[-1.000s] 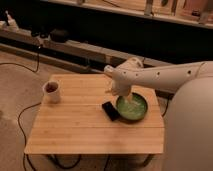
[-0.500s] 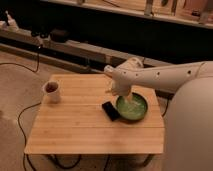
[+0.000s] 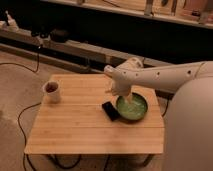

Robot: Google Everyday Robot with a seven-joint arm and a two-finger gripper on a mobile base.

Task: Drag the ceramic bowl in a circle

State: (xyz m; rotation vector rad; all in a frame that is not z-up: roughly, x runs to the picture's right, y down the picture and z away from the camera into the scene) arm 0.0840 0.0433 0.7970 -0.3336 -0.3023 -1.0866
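Task status: judged from how things lie, the drag is at its opening stage. The gripper [image 3: 126, 100] hangs over the table's [image 3: 80, 130] right end, where the bowl [image 3: 139, 113] is. Its jaws are spread wide and pinch nothing that can be seen. Whether the tip presses on the bowl's floor or inner wall cannot be made out. No part of the circle can be read from the bowl's position, so the whole loop is taken as still to do.

Containers, left to right across the table:

(a) Mug [image 3: 52, 91], upright at the table's left end near the back edge. It is small and white and holds something dark, whether liquid or solid I cannot tell.

(b) Dark slab [image 3: 110, 110], lying flat just right of the table's middle. This is not a container. It lies against or just beside the bowl's left rim and will likely obstruct a leftward sweep.

(c) Bowl, upright at the table's right end. It is green, round and shallow with a pale mottled inside, and shows nothing in it.

The arm [image 3: 165, 76] reaches in from beyond the table's right edge.
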